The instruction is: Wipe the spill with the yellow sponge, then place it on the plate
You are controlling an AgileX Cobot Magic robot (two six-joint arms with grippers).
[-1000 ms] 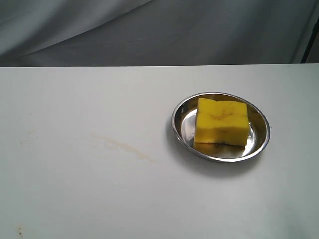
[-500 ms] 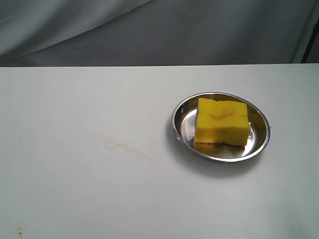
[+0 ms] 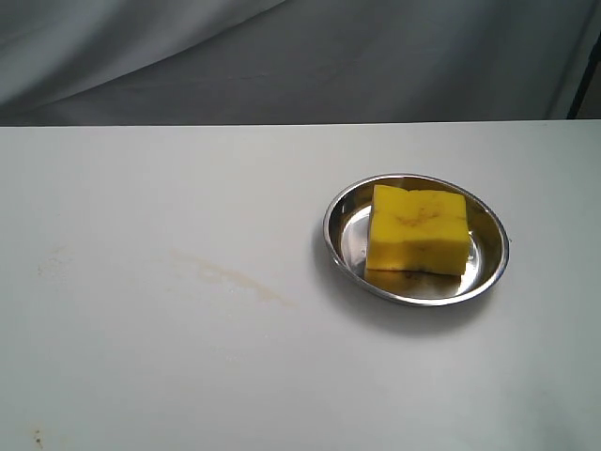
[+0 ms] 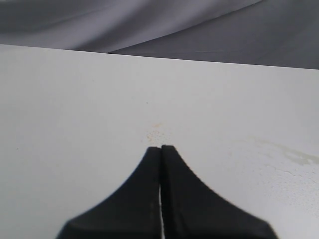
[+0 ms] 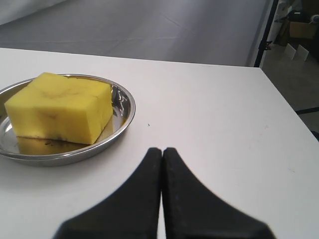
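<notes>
**Yellow sponge at rest in the steel plate, both grippers closed and empty**

The two black fingers [image 4: 142, 194] of the left gripper [image 4: 160, 147] met tip to tip. Only a hairline seam showed between them, and nothing was clamped. The black fingers [image 5: 184, 194] of the right gripper [image 5: 162, 149] were pressed together in the same way, likewise holding nothing. Both grippers hung over the flat white table [image 3: 141, 376] and touched no object.

The right gripper was near a round, shallow, shiny stainless-steel plate [image 5: 70, 159] but clear of its raised rim. Inside that plate [image 3: 347, 235] lay a thick, bright yellow, rectangular foam sponge [image 3: 418, 230]. It sat flat on the plate's floor, within the rim. Its top face [image 5: 60, 92] carried a shallow crease and faint brownish marks, and its side was mirrored in the metal beneath it.

The spill appeared as a faint brownish streak [image 3: 235, 278] on the table. In the exterior view it lay to the left of the plate, apart from the rim. The left wrist view showed the same pale streak [image 4: 294, 155] near the left gripper. A draped grey cloth [image 3: 282, 56] hung beyond the table's far edge, behind the plate.
</notes>
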